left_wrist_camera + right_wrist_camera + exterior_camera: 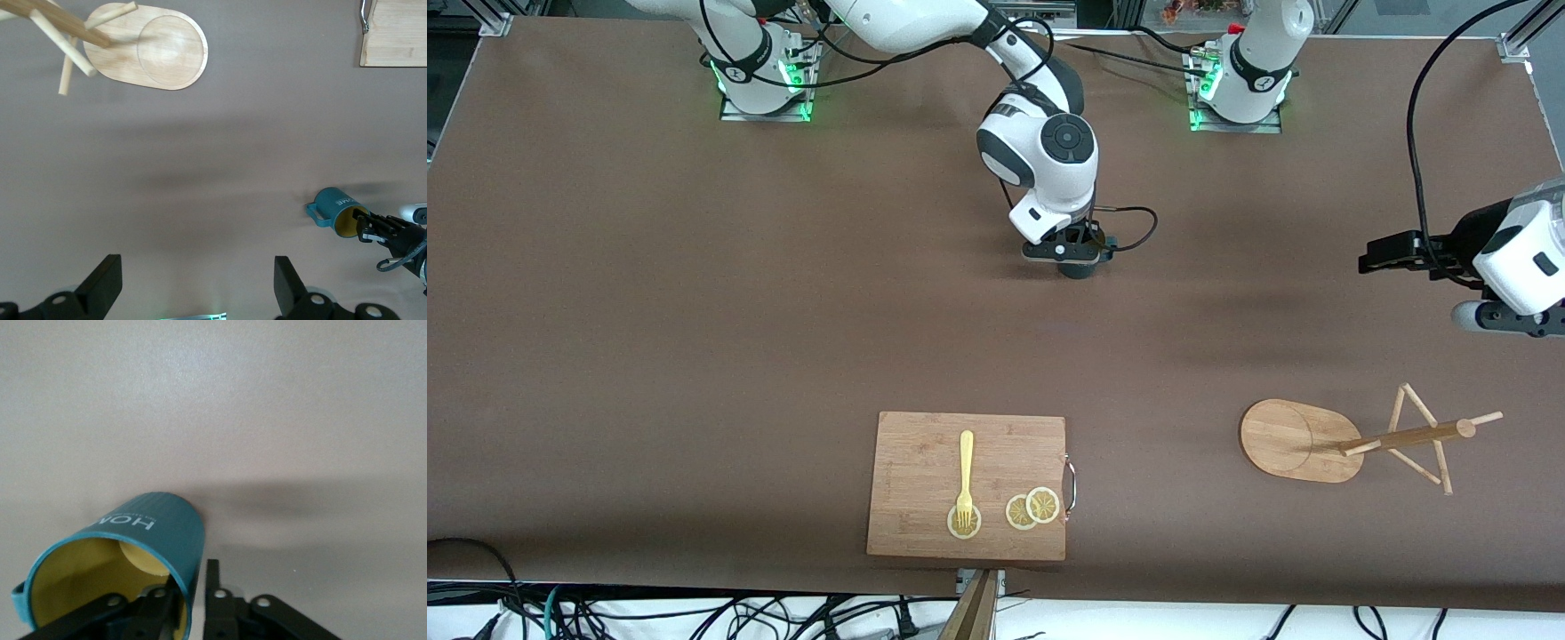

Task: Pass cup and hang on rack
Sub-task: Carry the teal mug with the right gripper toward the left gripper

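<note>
The dark teal cup [153, 533] with its yellow inside rests on the table near the middle, mouth up toward my right gripper [193, 577]. That gripper straddles the cup's rim: one finger is inside, the other outside with a thin gap to the wall, so it stands open. From the front, the right gripper [1076, 262] covers most of the cup [1079, 269]. In the left wrist view, the cup [337, 212] shows its loop handle. My left gripper [198, 280] hangs wide open and empty over the table's left-arm end [1507, 318]. The wooden rack [1285, 436] stands nearer the camera there.
A rectangular wooden cutting board [925, 480] lies near the front edge, carrying a yellow fork [966, 471] and lemon slices [1032, 508]. Its corner also shows in the left wrist view [397, 33]. The rack's pegs [1423, 436] stick out toward the left arm's end.
</note>
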